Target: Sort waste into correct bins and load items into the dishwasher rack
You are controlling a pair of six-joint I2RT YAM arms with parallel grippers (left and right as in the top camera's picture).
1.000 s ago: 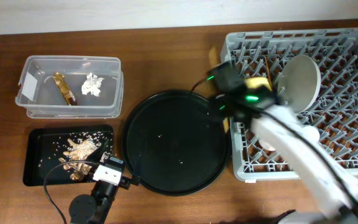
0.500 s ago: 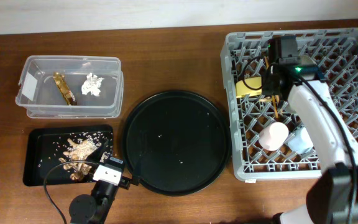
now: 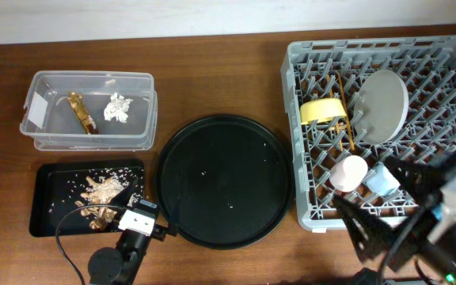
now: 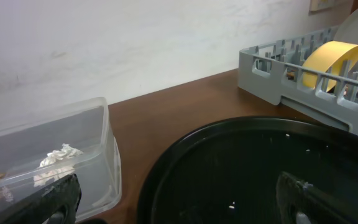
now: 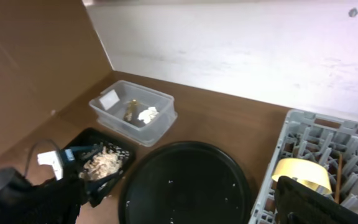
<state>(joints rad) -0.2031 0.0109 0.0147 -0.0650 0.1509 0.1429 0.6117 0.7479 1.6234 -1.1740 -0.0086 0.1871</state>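
Note:
The grey dishwasher rack (image 3: 307,207) holds a grey plate (image 3: 382,105) on edge, a yellow bowl (image 3: 321,109), wooden chopsticks (image 3: 343,120), a pink cup (image 3: 348,172) and a blue cup (image 3: 380,182). My right gripper (image 3: 368,186) hangs high over the rack's near edge, open and holding nothing. A brown-gold wrapper (image 3: 81,112) and a white tissue (image 3: 117,108) lie in the clear tub (image 3: 50,141). Brownish food scraps (image 3: 101,194) lie on the flat black tray (image 3: 46,222). My left gripper (image 4: 179,190) is open and holds nothing, low at the round tray's near-left rim.
A large round black tray (image 3: 226,182) with a few pale crumbs sits between the bins and the rack. The left arm's wrist and cable (image 3: 105,257) hang over the table's near edge. A pale wall runs along the far side.
My right arm has drawn back from the rack's far part to its near right corner and risen, and its jaws have opened. The plate shows whole again. The left arm has not moved.

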